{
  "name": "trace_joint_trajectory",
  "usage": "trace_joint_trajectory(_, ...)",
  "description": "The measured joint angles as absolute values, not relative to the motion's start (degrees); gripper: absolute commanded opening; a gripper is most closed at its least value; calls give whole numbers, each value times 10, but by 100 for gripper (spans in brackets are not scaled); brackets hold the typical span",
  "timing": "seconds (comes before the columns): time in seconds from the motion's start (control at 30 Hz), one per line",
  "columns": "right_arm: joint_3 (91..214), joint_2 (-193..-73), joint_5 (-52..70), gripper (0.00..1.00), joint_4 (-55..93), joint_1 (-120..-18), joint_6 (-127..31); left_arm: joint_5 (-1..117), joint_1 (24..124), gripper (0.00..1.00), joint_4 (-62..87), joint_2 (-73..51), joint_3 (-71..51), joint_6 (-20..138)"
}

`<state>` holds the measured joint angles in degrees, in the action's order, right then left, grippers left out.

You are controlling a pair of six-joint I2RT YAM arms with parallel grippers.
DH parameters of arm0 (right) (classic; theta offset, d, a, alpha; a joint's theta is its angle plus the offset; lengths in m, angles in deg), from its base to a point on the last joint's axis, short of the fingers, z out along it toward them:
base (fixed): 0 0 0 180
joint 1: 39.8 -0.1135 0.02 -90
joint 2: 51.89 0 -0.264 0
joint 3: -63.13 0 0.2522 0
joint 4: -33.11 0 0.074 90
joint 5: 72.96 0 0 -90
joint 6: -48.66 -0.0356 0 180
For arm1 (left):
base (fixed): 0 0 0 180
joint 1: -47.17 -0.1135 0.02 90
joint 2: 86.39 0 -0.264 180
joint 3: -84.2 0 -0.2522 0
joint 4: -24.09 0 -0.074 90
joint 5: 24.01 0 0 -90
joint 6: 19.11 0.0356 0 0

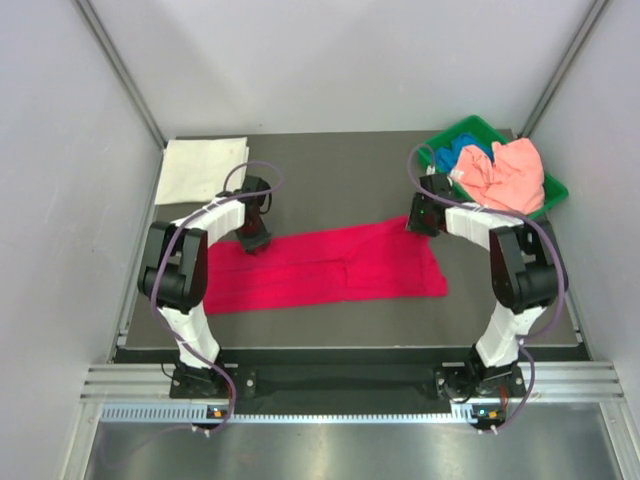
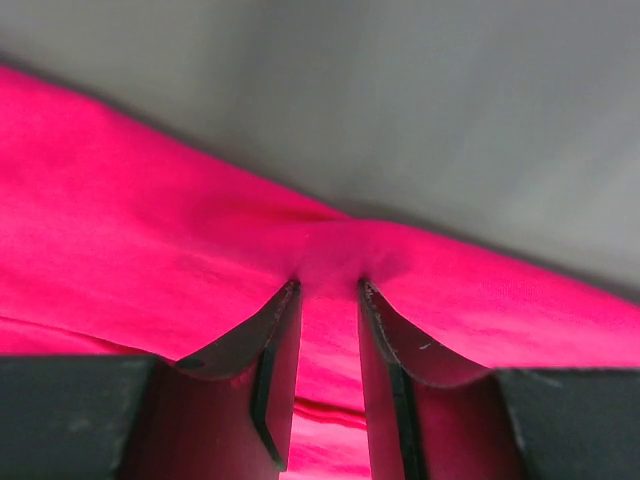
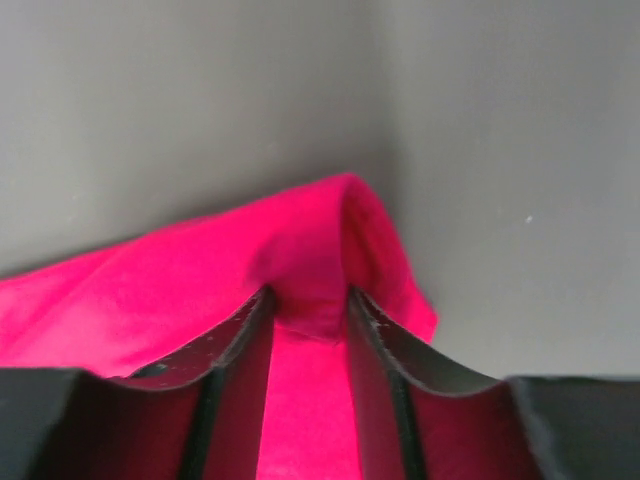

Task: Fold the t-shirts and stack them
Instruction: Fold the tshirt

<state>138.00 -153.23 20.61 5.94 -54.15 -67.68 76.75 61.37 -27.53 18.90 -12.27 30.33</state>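
Your red shirt (image 1: 330, 265) lies flat on the table (image 1: 340, 165) as a long band that runs left to right across the middle, its right end a little farther from you than its left.

Your left gripper (image 1: 252, 240) is down on the band's far edge, close to the left end. In its wrist view the fingers (image 2: 275, 340) stand only a narrow way apart. A small pucker of red cloth sits right at their tips, with more red showing through the gap. You cannot tell from this whether they are pinching that pucker or only standing on either side of it.

Your right gripper (image 1: 420, 222) is down on the band's far right corner. Its fingers (image 3: 240, 335) are also a narrow way apart. The corner rises in a soft hump between and just beyond the tips, bare table beyond it and to its right. Here too you cannot tell whether the cloth is clamped or loose.

The white shirt (image 1: 203, 168) lies folded square at the far left corner of the table, well apart from the red one. The bin (image 1: 470, 125) sits at the far right corner. The pink shirt (image 1: 505, 175) is heaped in it and spills over its right side. The blue shirt (image 1: 455, 153) is bunched in the bin's left part, touching the pink one.
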Motion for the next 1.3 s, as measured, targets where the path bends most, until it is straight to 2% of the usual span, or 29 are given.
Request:
trace_joint_trajectory(0.23,1449,-1600,237,13,45,-540,-650,810,579,32,-272,192,-129,297)
trace_joint_trajectory(0.4,1504,-1638,234,8,28,-540,-633,820,544,32,-269,191,-130,280)
trace_joint_trajectory(0.63,1640,-1729,216,8,1,-543,-617,858,513,33,-309,201,-90,277)
trace_joint_trajectory(0.8,1760,-1811,203,11,0,-547,-609,900,491,33,-309,186,-54,282)
trace_joint_trajectory(0.97,1907,-1903,198,15,-14,-547,-610,875,440,33,-297,158,-53,289)
trace_joint_trajectory(1.03,1913,-1907,198,19,-16,-547,-611,857,427,33,-292,153,-55,295)
trace_joint_trajectory(1.13,1913,-1904,201,34,-17,-547,-622,812,429,33,-281,140,-73,309)
trace_joint_trajectory(1.3,1867,-1848,238,38,-57,-546,-644,743,458,33,-275,102,-127,339)
